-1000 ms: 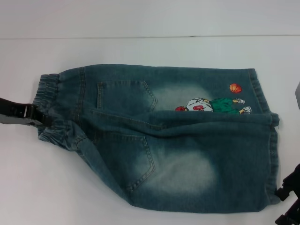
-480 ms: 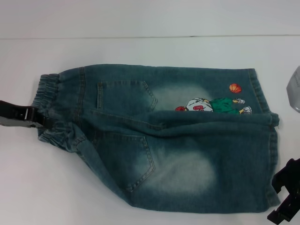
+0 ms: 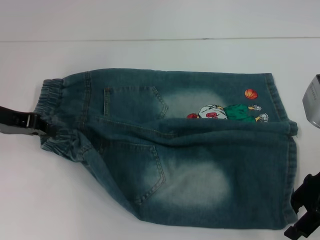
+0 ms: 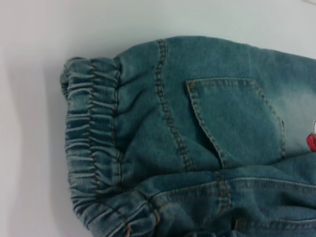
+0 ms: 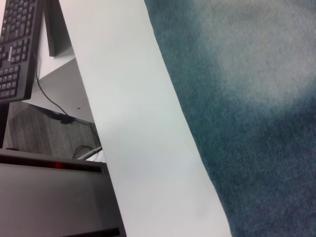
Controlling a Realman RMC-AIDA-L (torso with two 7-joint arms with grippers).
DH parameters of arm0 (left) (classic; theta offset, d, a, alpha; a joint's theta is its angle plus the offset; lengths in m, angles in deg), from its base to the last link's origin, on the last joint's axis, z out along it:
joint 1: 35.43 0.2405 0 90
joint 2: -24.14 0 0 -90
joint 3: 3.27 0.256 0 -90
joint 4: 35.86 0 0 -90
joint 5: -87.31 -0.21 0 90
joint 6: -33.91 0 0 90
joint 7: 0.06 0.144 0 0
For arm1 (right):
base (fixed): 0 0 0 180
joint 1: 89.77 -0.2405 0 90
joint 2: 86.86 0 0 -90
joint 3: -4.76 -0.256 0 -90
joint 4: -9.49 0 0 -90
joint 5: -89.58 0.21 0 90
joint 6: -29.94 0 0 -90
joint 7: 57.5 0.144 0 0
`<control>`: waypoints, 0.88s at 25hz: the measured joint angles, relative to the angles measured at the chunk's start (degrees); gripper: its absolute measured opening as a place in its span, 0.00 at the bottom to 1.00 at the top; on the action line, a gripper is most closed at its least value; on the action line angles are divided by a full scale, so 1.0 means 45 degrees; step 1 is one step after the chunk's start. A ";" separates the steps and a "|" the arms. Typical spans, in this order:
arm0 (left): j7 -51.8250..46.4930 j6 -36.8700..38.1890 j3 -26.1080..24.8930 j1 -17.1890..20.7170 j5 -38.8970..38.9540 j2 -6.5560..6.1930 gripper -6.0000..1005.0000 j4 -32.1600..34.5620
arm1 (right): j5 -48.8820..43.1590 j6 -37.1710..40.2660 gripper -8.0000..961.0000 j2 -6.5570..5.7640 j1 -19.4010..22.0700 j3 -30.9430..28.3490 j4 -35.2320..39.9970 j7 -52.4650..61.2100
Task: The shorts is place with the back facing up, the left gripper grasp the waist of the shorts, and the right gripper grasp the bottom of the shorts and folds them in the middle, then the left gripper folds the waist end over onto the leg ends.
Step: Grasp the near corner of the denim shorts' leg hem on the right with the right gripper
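Shorts (image 3: pixel 185 150): denim, flat on white table (image 3: pixel 150 52), back up, near leg lapped over far leg. Waist (image 3: pixel 56 117) at left, hems (image 3: pixel 290 165) at right. Basketball print (image 3: pixel 227 111) on far leg. Left gripper (image 3: pixel 47 127) at waist. Right gripper (image 3: pixel 306 210) near right corner, beside hem.

Faded denim shorts (image 3: pixel 175 150) flat on table, pockets up

White table (image 3: pixel 160 55). Beyond its edge: black keyboard (image 5: pixel 17 47), black cable (image 5: pixel 54 106) trailing over grey floor (image 5: pixel 44 133).
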 joint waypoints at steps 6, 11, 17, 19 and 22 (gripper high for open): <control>0.0003 -0.0010 -0.0002 0.0026 0.0080 0.0000 0.05 -0.0013 | 0.0058 -0.0029 0.77 0.0000 0.0010 -0.0084 -0.0025 -0.0104; 0.0004 -0.0050 0.0006 0.0031 0.0131 0.0000 0.05 -0.0020 | 0.0034 -0.0158 0.57 -0.0001 0.0014 -0.0091 -0.0172 -0.0103; 0.0019 -0.0088 0.0024 0.0032 0.0202 -0.0001 0.05 -0.0020 | 0.0031 -0.0192 0.19 -0.0001 0.0027 -0.0092 -0.0198 -0.0101; 0.0020 -0.0091 0.0023 0.0032 0.0206 -0.0011 0.05 -0.0020 | 0.0043 -0.0200 0.10 0.0000 0.0033 -0.0097 -0.0198 -0.0106; -0.0002 -0.0092 0.0010 0.0032 0.0208 -0.0052 0.05 -0.0020 | 0.0061 -0.0129 0.05 -0.0049 0.0068 -0.0244 -0.0295 -0.0287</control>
